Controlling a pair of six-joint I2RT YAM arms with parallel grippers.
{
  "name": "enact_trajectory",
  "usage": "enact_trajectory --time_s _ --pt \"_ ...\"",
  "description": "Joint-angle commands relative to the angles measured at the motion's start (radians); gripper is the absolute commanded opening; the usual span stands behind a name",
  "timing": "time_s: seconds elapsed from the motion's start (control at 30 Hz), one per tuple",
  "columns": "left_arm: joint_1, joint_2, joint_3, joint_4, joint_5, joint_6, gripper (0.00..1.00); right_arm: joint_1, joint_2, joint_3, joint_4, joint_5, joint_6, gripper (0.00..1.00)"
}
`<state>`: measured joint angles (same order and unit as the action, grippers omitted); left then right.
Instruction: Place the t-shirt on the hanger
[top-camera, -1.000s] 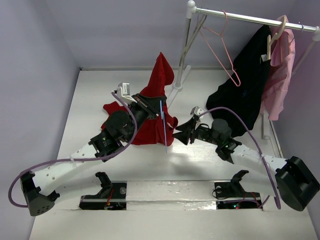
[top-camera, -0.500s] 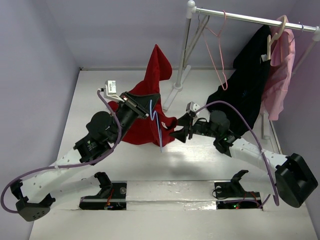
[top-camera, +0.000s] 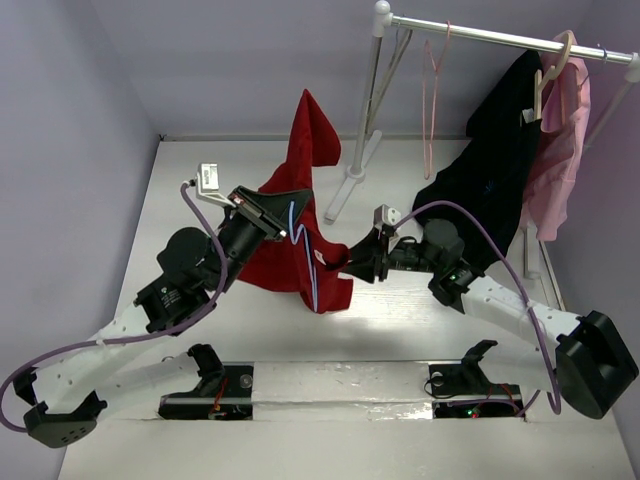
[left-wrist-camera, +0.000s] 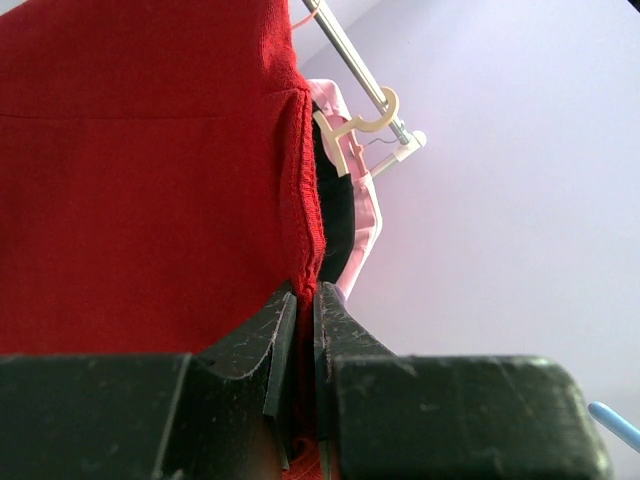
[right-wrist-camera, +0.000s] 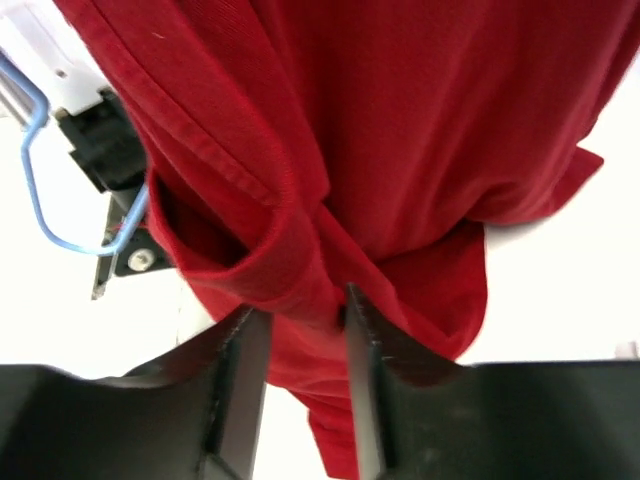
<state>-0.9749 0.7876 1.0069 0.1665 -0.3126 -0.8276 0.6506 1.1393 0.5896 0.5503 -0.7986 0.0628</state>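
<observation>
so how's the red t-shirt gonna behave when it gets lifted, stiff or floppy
Probably floppy: the t-shirt hangs in folds from the left tool, pinched shut on its edge. Likely light, since one thin pinch holds it up. It may swing or snag on the hanger.

Standing here, I can't read a single word, number or logo anywhere; the t-shirt (top-camera: 290, 255) shows red cloth with a small white mark.

Left gripper (left-wrist-camera: 305, 295) clamped, right gripper (right-wrist-camera: 300, 310) pinching (arms angled inward)
</observation>
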Motion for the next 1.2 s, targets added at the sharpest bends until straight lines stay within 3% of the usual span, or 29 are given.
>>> enact_trajectory --time_s 0.0,0.1,0.13,0.3,0.53,0.73,1.0,1.17 --pt "-0.002 0.016 0.033 0.129 0.020 -0.002 0.00 0.021 -0.003 -0.002 0.108 -0.031 0.034 0.31" --pt "-0.002 0.039 0.035 0.157 0.021 0.002 0.00 0.066 -0.003 -0.005 0.100 -0.001 0.042 0.02" --pt "-0.002 0.041 0.027 0.174 0.007 0.002 0.00 0.076 -0.003 -0.005 0.088 0.019 0.034 0.01" --pt "-0.002 0.067 0.013 0.275 -0.036 0.010 0.00 0.210 -0.022 -0.062 0.048 0.209 0.025 0.00" --pt "0.007 0.160 0.055 0.392 -0.042 0.016 0.00 0.355 -0.075 -0.207 0.126 0.658 0.100 0.00" --pt "0.027 0.199 0.036 0.491 -0.068 -0.021 0.00 0.441 -0.115 -0.260 0.116 0.925 0.121 0.00" --pt "0.045 0.284 0.028 0.608 -0.128 -0.074 0.00 0.553 -0.046 -0.218 0.039 1.169 0.147 0.00" --pt "0.045 0.321 0.022 0.671 -0.152 -0.110 0.00 0.619 0.042 -0.221 0.083 1.321 0.209 0.00"
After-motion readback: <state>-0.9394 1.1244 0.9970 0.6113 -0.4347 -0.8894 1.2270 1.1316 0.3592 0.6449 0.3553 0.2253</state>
